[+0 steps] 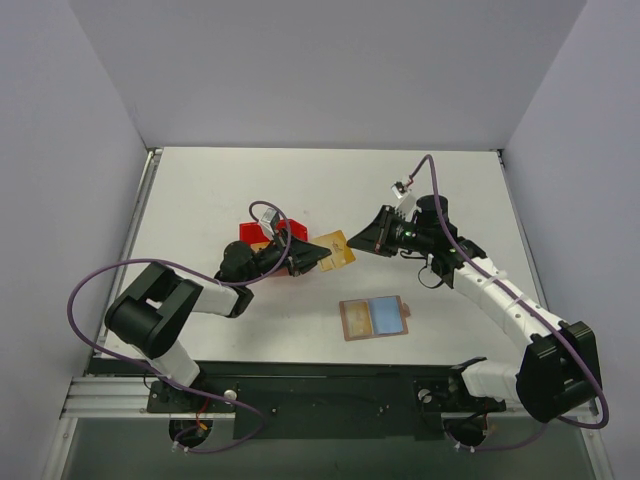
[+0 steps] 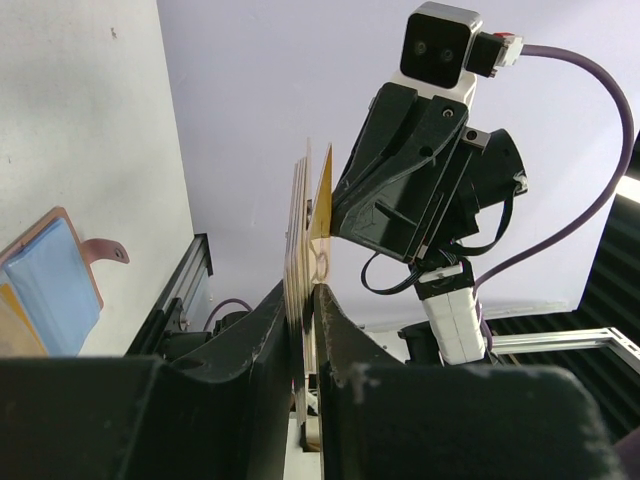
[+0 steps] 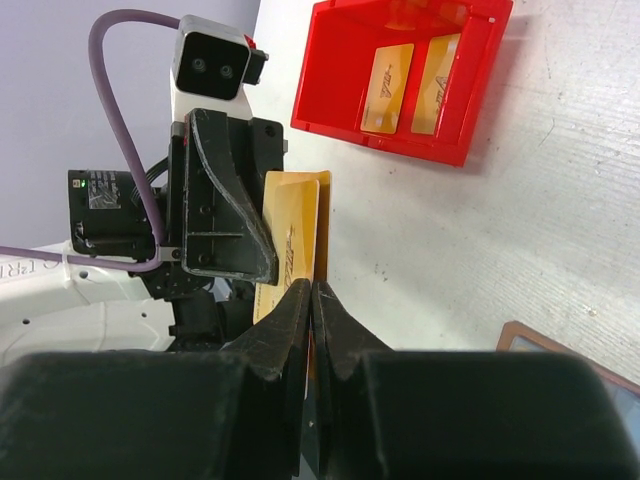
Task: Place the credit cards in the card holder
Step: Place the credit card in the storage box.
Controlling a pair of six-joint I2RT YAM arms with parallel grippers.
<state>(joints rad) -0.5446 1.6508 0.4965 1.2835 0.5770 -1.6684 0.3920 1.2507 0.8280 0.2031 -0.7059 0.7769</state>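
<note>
A small stack of gold credit cards (image 1: 338, 250) hangs in the air between both arms. My left gripper (image 1: 322, 252) is shut on the stack, which stands edge-on between its fingers in the left wrist view (image 2: 300, 220). My right gripper (image 1: 352, 243) comes from the opposite side, and its jaws (image 3: 312, 288) are shut on the edge of one gold card (image 3: 295, 225). The card holder (image 1: 375, 318) lies open and flat on the table below, tan and light blue inside, with nothing touching it. It also shows at the left of the left wrist view (image 2: 55, 280).
A red bin (image 1: 255, 233) stands behind the left gripper; two more gold cards (image 3: 388, 75) lie inside its red wall (image 3: 380, 140). The right arm's cable loops above its wrist. Grey walls close in the table on three sides.
</note>
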